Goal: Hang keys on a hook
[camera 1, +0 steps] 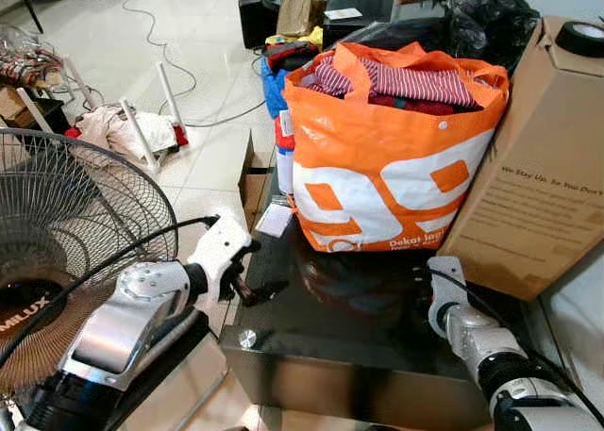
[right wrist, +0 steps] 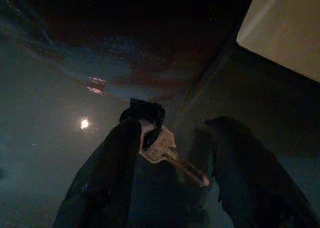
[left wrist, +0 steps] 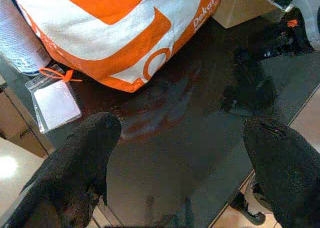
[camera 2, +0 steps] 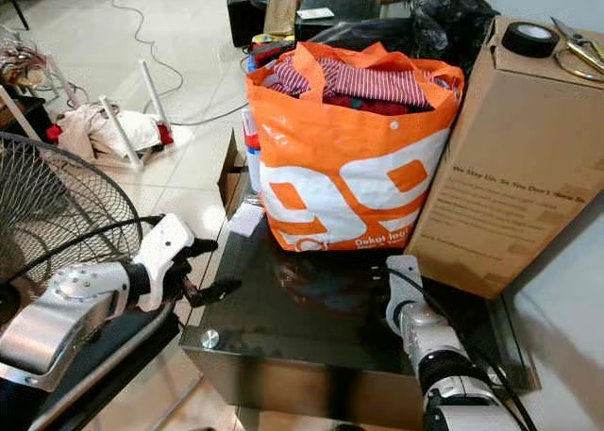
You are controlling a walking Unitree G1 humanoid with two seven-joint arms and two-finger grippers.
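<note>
The dark glass table (camera 1: 311, 327) is the thing to steer by: its near edge and near left corner, marked by a round metal stud (camera 1: 247, 338), stand free, and the glossy middle strip in front of the orange shopping bag (camera 1: 387, 167) is open. That bag, stuffed with striped clothes, takes up the back of the table, and a tall cardboard box (camera 1: 538, 195) leans in on the table's right side with a roll of black tape (camera 2: 528, 39) on top, so the right rear is closed in. A clear plastic tag with an orange tie (left wrist: 54, 101) lies on the table by the bag's left foot. Off the table's left side stands a floor fan (camera 1: 57, 242), with cables and a heap of cloth on the tiled floor beyond it. The left gripper (left wrist: 182, 138) hangs over the table's near left corner, fingers (left wrist: 87, 153) spread wide with nothing between them. The right gripper (right wrist: 172, 153) is low on the table's right part, just before the box, wrist bent down. The key (right wrist: 167, 153) lies on the glass between its parted fingers, one finger touching the key's head, not yet clamped.
</note>
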